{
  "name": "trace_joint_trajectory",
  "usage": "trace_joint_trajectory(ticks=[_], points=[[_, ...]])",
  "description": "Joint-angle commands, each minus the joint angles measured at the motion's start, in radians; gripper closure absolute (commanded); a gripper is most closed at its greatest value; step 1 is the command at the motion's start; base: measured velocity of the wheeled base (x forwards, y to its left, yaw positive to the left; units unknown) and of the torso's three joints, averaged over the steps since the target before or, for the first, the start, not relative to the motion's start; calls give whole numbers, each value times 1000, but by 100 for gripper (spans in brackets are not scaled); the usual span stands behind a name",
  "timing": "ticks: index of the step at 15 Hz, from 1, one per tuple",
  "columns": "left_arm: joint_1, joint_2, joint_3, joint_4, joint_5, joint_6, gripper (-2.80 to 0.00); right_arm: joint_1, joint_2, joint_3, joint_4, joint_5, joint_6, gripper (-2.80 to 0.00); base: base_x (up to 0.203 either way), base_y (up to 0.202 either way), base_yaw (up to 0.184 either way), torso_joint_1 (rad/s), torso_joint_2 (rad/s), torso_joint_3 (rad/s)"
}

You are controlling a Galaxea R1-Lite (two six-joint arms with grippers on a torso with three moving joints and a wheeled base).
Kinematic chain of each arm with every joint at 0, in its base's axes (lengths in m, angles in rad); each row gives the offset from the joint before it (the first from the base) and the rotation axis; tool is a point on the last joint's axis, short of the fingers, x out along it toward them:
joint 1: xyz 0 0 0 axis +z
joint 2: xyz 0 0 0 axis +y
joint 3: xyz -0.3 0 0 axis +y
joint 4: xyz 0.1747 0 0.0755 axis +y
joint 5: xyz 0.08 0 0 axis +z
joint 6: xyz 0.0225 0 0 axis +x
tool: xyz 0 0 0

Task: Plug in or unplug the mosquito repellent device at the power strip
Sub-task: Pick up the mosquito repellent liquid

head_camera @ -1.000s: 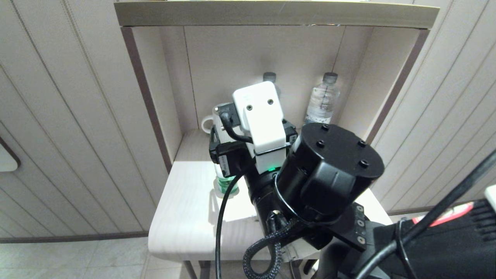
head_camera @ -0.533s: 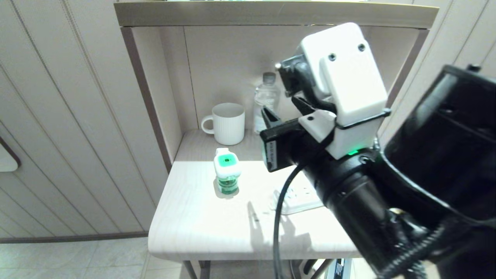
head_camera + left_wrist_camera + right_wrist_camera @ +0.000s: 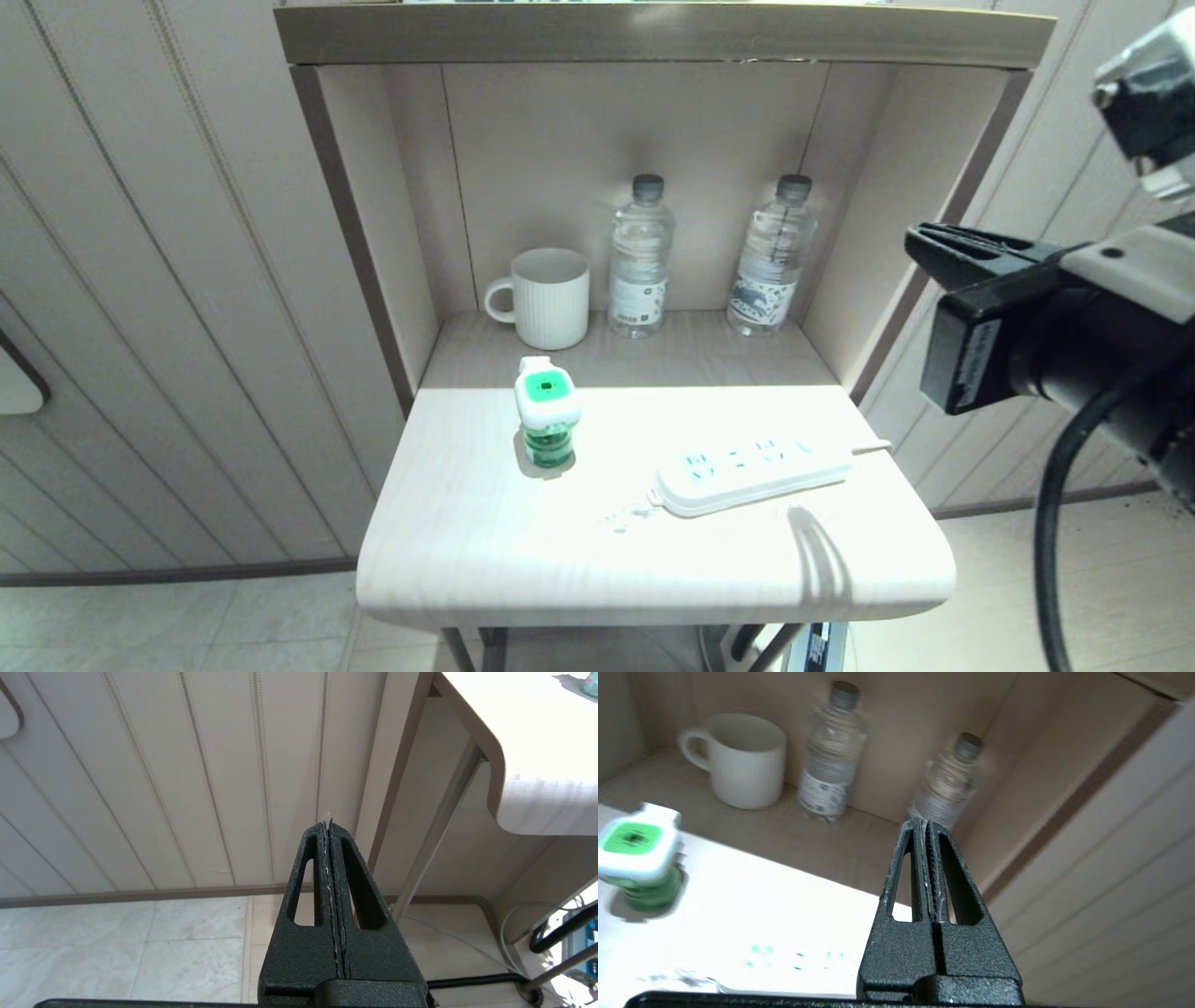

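The mosquito repellent device [image 3: 547,413] stands upright on the left part of the white table [image 3: 485,551], green face up, its green bottle below; it also shows in the right wrist view [image 3: 637,858]. It is not plugged in. The power strip [image 3: 752,471] lies flat to its right, apart from it, with its cord end toward the table's right edge. My right gripper [image 3: 920,245] is shut and empty, raised off to the right of the table, well away from both; its shut fingers [image 3: 925,828] point toward the alcove. My left gripper [image 3: 328,826] is shut, low beside the table's left side.
A white mug [image 3: 543,297] and two clear water bottles [image 3: 639,257] [image 3: 775,257] stand at the back of the alcove. Alcove side walls [image 3: 373,243] and a shelf top [image 3: 653,33] enclose it. Table leg [image 3: 439,826] and cables near the floor.
My right arm has swung up and to the right, away from the device, uncovering the table, and its fingers have closed. The device stays standing where it was.
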Motion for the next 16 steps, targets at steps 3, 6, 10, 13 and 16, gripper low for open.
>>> trace_joint_trajectory(ticks=[3,6,10,13,16], points=[[0,2,-3,1,0,0,0,-380,-273,-77,466,-17,-5,0,0,0,0,0,0,0],[0,2,0,1,0,0,0,-562,-609,-162,979,38,-3,0,0,0,0,0,0,0],[0,2,0,1,0,0,0,-832,-822,-183,1315,523,199,0,0,0,0,0,0,0],[0,2,0,1,0,0,0,-1015,-894,15,1286,825,307,0,0,0,0,0,0,0],[0,2,-2,1,0,0,0,-1082,-922,356,958,900,300,0,0,0,0,0,0,0]])
